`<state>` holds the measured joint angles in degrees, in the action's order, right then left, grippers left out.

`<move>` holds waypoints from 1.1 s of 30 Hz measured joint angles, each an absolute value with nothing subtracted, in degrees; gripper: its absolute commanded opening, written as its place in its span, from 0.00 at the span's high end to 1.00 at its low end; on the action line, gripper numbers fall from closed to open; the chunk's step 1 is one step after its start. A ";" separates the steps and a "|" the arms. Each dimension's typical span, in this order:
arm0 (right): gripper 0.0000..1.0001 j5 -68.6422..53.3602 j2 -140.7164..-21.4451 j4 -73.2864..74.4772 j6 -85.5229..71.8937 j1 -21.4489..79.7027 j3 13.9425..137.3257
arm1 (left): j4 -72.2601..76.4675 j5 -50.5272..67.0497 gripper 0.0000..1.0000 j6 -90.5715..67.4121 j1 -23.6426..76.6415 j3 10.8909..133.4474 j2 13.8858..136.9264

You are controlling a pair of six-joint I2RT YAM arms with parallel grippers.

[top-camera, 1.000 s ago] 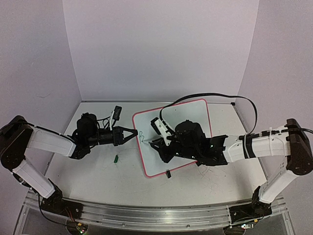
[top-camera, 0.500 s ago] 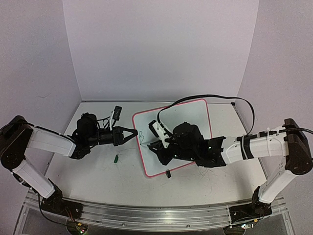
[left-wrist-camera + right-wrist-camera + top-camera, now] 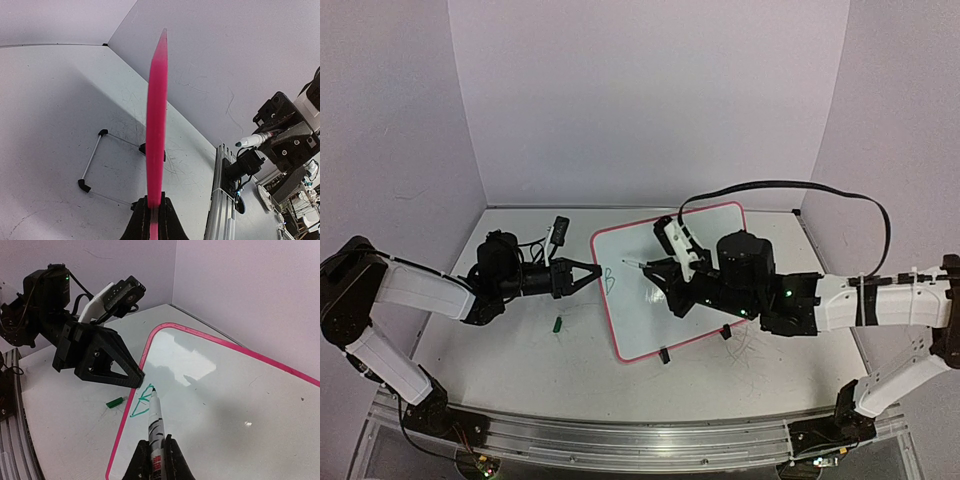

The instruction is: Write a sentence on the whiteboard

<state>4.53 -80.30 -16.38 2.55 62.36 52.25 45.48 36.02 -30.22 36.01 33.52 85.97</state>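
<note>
The whiteboard (image 3: 705,240), white with a pink frame, stands tilted on the table. My left gripper (image 3: 592,272) is shut on its left edge; in the left wrist view the pink edge (image 3: 156,110) runs up from the shut left gripper (image 3: 154,206). Of the sentence only one green letter "B" (image 3: 610,280) shows, by the left edge, also in the right wrist view (image 3: 143,401). My right gripper (image 3: 154,449) is shut on a white marker (image 3: 155,415) with its tip at the top of the letter. From above the marker (image 3: 635,264) points left over the board.
A green marker cap (image 3: 557,323) lies on the table left of the board. A black cable (image 3: 770,188) arcs over the right arm. The board's wire stand (image 3: 92,159) shows behind it.
My right arm has drawn back to the right and up, uncovering the green "B". The marker tip now sits right of the letter. The left arm and board have not moved.
</note>
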 measured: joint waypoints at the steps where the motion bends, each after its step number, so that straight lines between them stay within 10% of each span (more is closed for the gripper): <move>1: 1.00 4.46 -81.15 -16.10 3.17 62.33 52.95 | 45.47 36.03 1.00 -30.22 36.01 33.52 85.97; 33: 1.00 2.65 -86.24 -14.50 5.70 62.35 54.02 | 44.29 35.88 1.00 -29.80 36.05 33.52 85.34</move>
